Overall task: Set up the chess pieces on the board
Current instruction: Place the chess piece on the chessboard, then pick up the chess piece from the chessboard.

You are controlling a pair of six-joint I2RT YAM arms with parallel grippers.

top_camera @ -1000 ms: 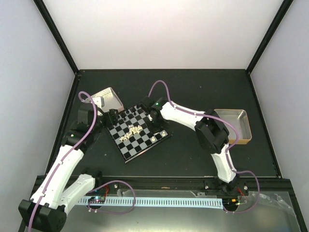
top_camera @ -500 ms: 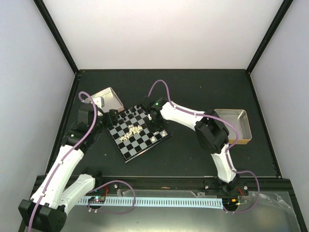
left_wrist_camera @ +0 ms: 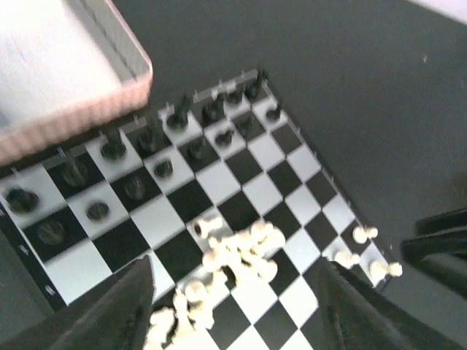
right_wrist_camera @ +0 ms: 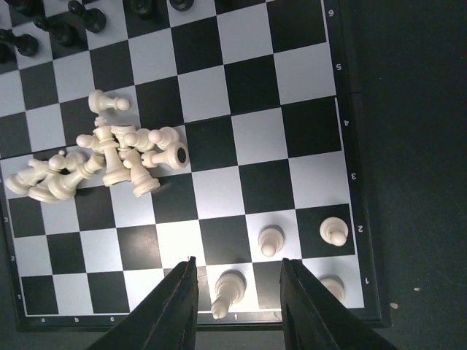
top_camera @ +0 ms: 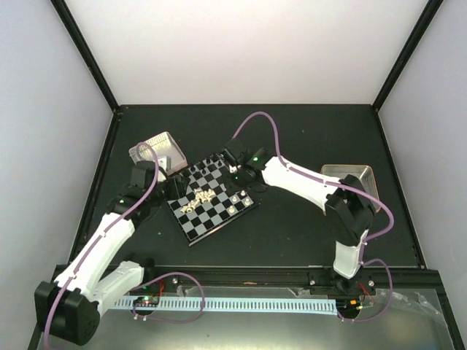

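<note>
The board lies tilted at the table's middle. A pile of fallen cream chess pieces covers its centre, and it also shows as the pile in the right wrist view and the pile in the left wrist view. A few white pieces stand at the board's right corner. My right gripper is open above a standing white piece on the first rank and does not touch it. Two pawns stand beside that piece. My left gripper hovers open over the pile with nothing between its fingers.
Black pieces stand in two rows on the board's far-left side. One metal tray sits just behind the board's left corner. Another tray lies at the right, under the right arm's elbow.
My right gripper has opened, left a white piece standing on the first rank, and drawn back. The left gripper has moved in over the board and its jaws have narrowed a little.
</note>
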